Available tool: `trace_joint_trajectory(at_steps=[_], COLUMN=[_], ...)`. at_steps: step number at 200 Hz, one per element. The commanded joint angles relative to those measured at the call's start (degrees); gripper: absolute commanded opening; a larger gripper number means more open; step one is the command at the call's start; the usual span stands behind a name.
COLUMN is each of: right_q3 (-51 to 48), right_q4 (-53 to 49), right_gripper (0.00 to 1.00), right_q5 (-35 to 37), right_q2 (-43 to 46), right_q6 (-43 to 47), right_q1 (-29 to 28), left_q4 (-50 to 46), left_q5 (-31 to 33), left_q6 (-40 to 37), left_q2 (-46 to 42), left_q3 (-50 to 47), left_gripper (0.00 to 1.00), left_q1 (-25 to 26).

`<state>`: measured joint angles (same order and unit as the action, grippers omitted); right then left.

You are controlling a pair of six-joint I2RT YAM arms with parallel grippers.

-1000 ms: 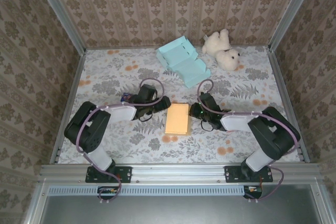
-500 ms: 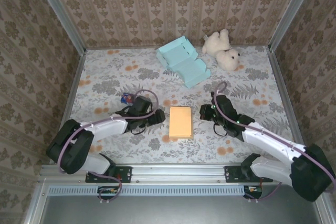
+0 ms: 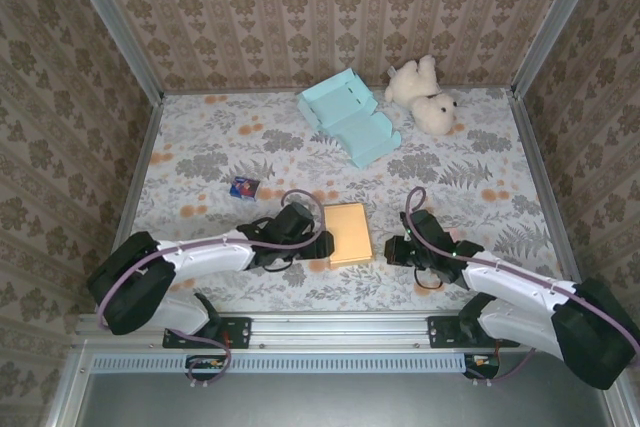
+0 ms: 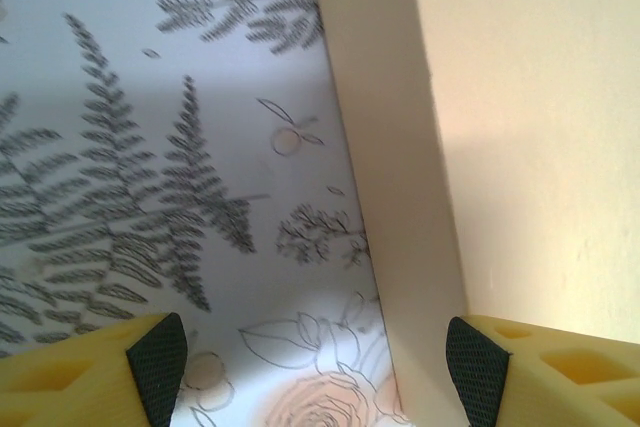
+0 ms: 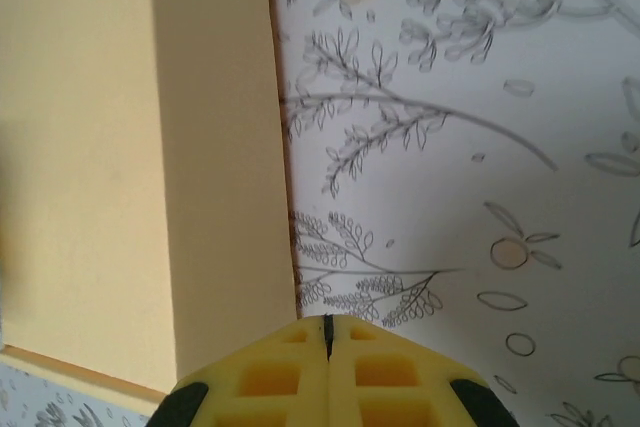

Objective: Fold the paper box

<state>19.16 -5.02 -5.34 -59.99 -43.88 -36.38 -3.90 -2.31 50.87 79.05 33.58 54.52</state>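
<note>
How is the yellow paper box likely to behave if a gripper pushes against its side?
The yellow box looks low and flat, so it would probably slide over the smooth floral table cover rather than tip. It seems to be thin paperboard, likely light, and its side wall might dent under a hard squeeze.

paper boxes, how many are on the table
2. An orange box lies front centre; a teal box, opened out, sits at the back beside the white teddy. The teal one could be two pieces; I cannot tell.
</note>
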Motion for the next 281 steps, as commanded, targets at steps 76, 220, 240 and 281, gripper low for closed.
trace_joint_trajectory(at_steps=[76,220,240,281], right_q3=[-0.4,2.3,3.1,3.7], right_q4=[4.7,7.0,7.0,8.2], right_gripper=[0.0,0.0,0.0,0.0], right_q5=[-1.9,-1.1,-1.1,-2.1], right_q2=[-4.2,-10.6,-12.0,-14.1], right_q6=[-1.4,-1.1,-0.6,-0.3], right_q1=[-3.7,-7.5,-7.4,-7.4], left_q4=[-3.5,-1.2,0.1,1.5], left_q5=[4.9,6.4,5.1,3.8], left_q6=[4.0,7.7,7.7,8.5], left_q2=[-0.9,-1.5,-0.3,3.4], left_q3=[4.0,2.8,3.5,4.3], left_gripper=[0.79,0.8,0.8,0.8], left_q1=[6.3,9.4,9.7,10.2])
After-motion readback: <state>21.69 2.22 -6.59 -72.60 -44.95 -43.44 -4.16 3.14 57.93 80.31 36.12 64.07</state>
